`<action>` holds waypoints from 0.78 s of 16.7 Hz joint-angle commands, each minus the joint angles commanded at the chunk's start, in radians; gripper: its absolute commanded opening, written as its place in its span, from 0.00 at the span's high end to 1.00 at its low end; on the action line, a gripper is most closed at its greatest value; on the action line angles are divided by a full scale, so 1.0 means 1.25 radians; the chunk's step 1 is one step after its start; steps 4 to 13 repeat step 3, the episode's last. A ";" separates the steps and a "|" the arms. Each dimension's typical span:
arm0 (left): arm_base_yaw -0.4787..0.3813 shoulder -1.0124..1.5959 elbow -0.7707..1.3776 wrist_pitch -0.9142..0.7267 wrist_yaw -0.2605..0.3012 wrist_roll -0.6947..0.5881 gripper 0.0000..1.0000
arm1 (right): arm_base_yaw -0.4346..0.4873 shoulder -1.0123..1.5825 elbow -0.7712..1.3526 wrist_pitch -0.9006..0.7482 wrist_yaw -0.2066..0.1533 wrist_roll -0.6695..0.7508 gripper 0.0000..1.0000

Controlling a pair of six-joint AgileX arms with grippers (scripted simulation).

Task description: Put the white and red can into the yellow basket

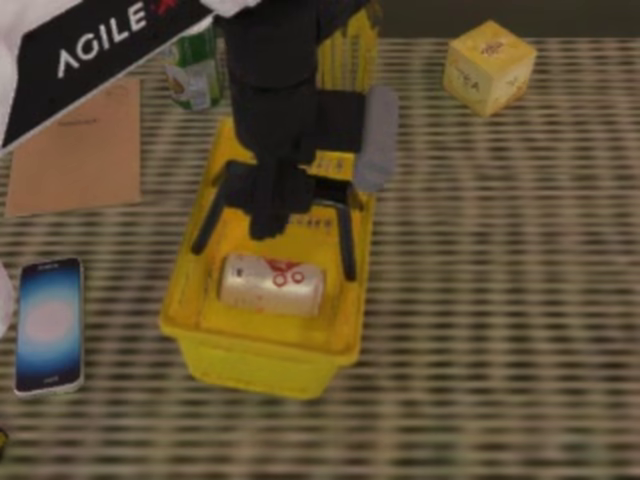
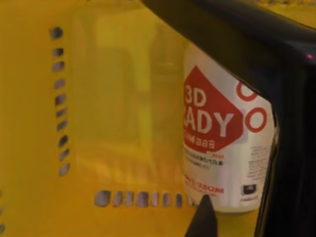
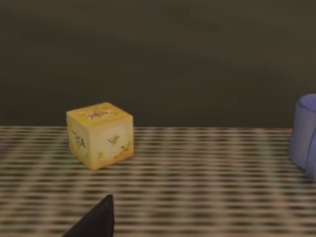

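The white and red can (image 1: 272, 283) lies on its side on the floor of the yellow basket (image 1: 262, 362), toward its near end. My left gripper (image 1: 267, 226) hangs above the basket's middle, just beyond the can and apart from it, open and holding nothing. In the left wrist view the can (image 2: 222, 143) rests against the basket's slotted wall (image 2: 89, 123), past one dark fingertip (image 2: 203, 217). The black folding handles (image 1: 345, 240) stand raised over the basket. My right arm is out of the top view; one of its fingertips (image 3: 101, 217) shows over the table, with nothing beside it.
A green-and-white can (image 1: 195, 75) stands behind the basket's left corner. A brown paper sheet (image 1: 80, 150) and a phone (image 1: 48, 325) lie at the left. A small yellow cube box (image 1: 488, 67) sits at the back right. A grey-blue object (image 1: 377, 135) stands by the basket's right rim.
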 joint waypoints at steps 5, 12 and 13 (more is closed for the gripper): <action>0.012 -0.007 0.032 -0.033 0.000 0.007 1.00 | 0.000 0.000 0.000 0.000 0.000 0.000 0.00; 0.012 -0.007 0.032 -0.033 0.000 0.007 1.00 | 0.000 0.000 0.000 0.000 0.000 0.000 0.00; 0.012 -0.007 0.032 -0.033 0.000 0.007 1.00 | 0.000 0.000 0.000 0.000 0.000 0.000 0.00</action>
